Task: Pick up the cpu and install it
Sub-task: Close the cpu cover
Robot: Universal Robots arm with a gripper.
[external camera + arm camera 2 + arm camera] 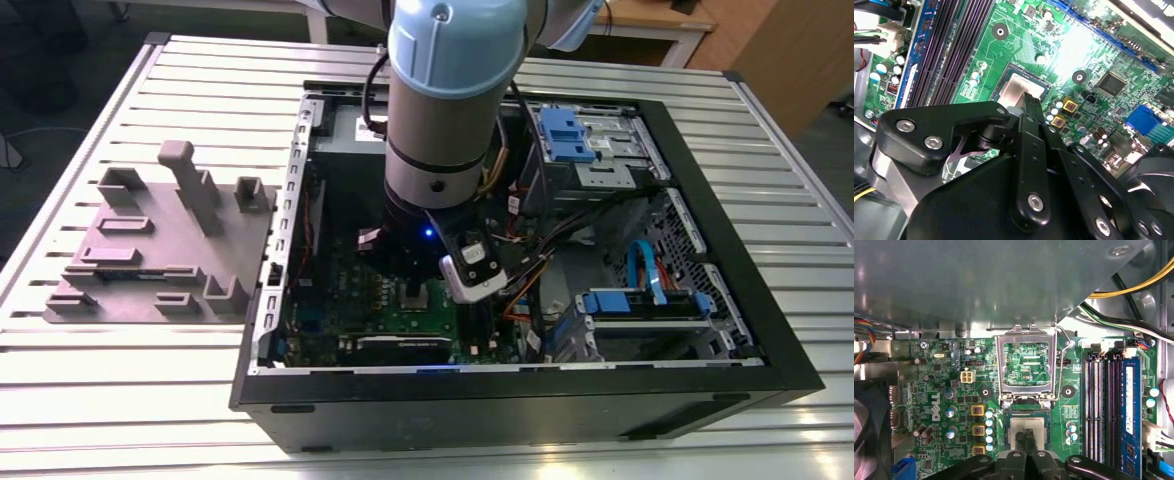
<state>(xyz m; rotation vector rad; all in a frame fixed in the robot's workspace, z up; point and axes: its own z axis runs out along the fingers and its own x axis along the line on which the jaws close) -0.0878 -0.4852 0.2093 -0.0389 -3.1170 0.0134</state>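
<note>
The cpu, a flat square chip with a shiny silver top, lies flat in the socket of the green motherboard; it also shows in the second wrist view and the exterior view. My gripper hangs directly over the chip's middle with its black fingertips pressed together, much narrower than the chip and at or just above its top; contact cannot be made out. The socket's metal frame stands flipped open beside the chip. My arm reaches down into the open computer case.
Black memory slots and a blue strip run along one side of the socket. A grey metal box and bundled cables border it, and a fan sits near. Drive bays with blue latches stand at the case's right side in the exterior view. A grey fixture stands at the exterior view's left.
</note>
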